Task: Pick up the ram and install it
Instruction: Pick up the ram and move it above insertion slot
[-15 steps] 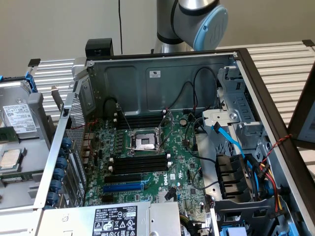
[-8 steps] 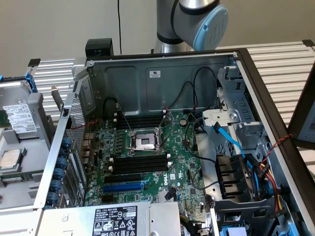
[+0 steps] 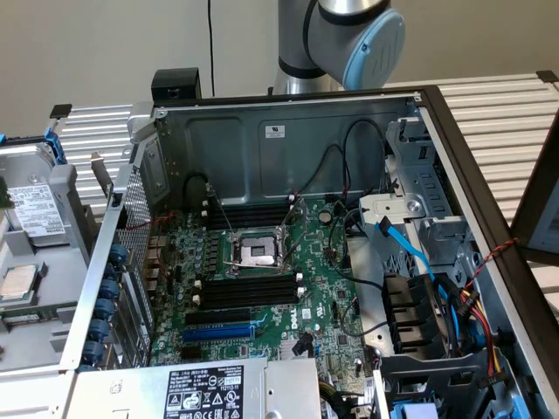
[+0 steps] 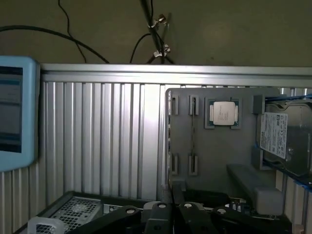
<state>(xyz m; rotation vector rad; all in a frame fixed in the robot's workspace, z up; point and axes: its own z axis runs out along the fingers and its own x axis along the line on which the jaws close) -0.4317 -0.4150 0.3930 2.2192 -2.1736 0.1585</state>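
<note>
Wrist view, nearest: black gripper point(image 4: 170, 218) linkage, over the edge of the open case. How wide it stands cannot be told. Beyond it, grey parts tray point(image 4: 219, 161) on the ribbed metal table point(image 4: 97, 141). The ram point(image 4: 193, 139) appears as a thin stick standing on edge in the gripper, raised off the tray; another stick is in the tray's clips. A processor chip point(image 4: 224, 113) sits just beside it, a hard drive point(image 4: 280, 136) further along. Exterior view: motherboard point(image 3: 279, 327) lies flat in the case point(image 3: 288, 148), with black memory slots point(image 3: 249, 292) either side of the CPU socket point(image 3: 259, 253). The tray is outside the case, at the exterior view's left. Arm point(image 3: 341, 39) stands behind the case's far wall.
</note>
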